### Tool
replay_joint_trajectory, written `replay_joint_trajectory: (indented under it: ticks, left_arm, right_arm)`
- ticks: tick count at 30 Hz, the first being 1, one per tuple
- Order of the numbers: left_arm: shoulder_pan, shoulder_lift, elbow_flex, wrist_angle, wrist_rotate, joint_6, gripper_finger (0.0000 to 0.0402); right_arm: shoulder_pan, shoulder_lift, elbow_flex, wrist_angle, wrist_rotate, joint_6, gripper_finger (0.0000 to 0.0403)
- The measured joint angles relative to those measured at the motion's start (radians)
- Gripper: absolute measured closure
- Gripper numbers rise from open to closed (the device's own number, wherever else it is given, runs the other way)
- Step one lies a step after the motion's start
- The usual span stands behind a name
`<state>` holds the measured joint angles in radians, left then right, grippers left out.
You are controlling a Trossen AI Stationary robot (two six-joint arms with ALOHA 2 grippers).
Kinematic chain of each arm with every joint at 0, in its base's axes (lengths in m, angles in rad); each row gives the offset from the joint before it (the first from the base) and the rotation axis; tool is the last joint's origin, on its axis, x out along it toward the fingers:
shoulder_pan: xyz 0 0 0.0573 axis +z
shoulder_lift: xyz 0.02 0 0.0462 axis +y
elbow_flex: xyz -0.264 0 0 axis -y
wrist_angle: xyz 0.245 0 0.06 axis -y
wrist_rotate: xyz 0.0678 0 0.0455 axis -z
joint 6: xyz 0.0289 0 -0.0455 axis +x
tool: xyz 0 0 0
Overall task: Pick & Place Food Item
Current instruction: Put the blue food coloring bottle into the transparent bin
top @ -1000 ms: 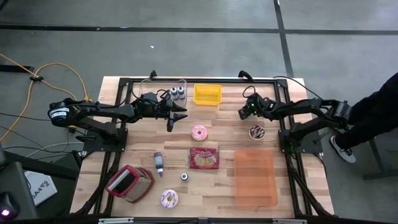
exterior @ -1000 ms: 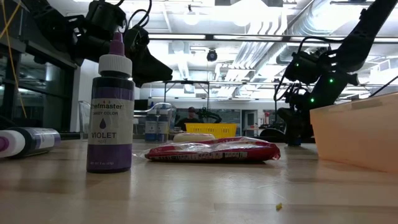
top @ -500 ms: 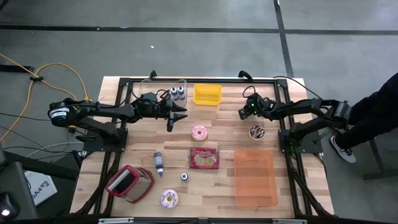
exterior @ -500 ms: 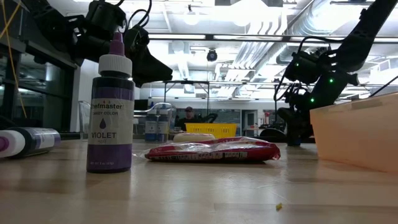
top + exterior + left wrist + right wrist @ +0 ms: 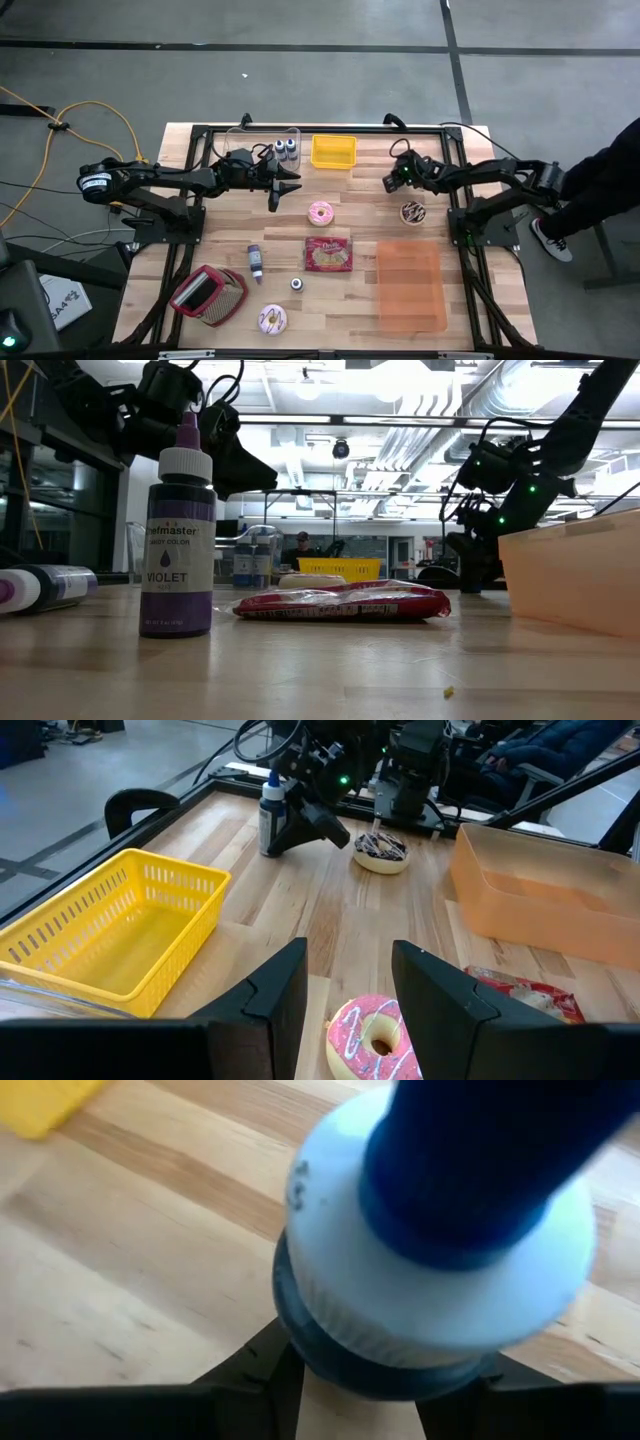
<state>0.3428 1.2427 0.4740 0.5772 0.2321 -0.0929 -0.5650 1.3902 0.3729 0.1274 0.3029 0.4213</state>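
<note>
A small bottle with a dark body, white cap and blue tip stands upright on the table near its far right. My right gripper is shut on it. Just beside it lies a chocolate donut. My left gripper hovers open at the far left, just short of a pink donut lying flat on the wood. A red snack packet lies at the table's middle. A white-iced donut lies near the front edge. My right gripper has the bottle's dark body, just under the white cap, between its two fingers. The fingers slant down at it from the table's right side. The bottle stands upright with its base on the table.
A yellow basket and a clear tub with small jars stand at the far edge. An orange bin fills the near right. A violet colouring bottle, a second one standing upright and a red-rimmed pouch sit near left.
</note>
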Motion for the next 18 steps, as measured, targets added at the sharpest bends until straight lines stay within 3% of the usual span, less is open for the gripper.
replay_joint_trajectory:
  ticks: [7, 13, 18]
  left_arm:
    - [0.000, 0.000, 0.000, 0.000, 0.000, 0.000, 0.0259]
    - [0.000, 0.000, 0.000, 0.002, 0.006, -0.002, 0.0259]
    - [0.000, 0.000, 0.006, 0.010, 0.122, -0.043, 0.0259]
  right_arm:
    - [0.060, -0.077, 0.000, 0.004, -0.044, 0.001, 0.0265]
    - [0.133, -0.188, 0.000, 0.019, -0.186, 0.018, 0.0266]
    - [0.205, -0.241, 0.001, 0.056, -0.316, 0.054, 0.0266]
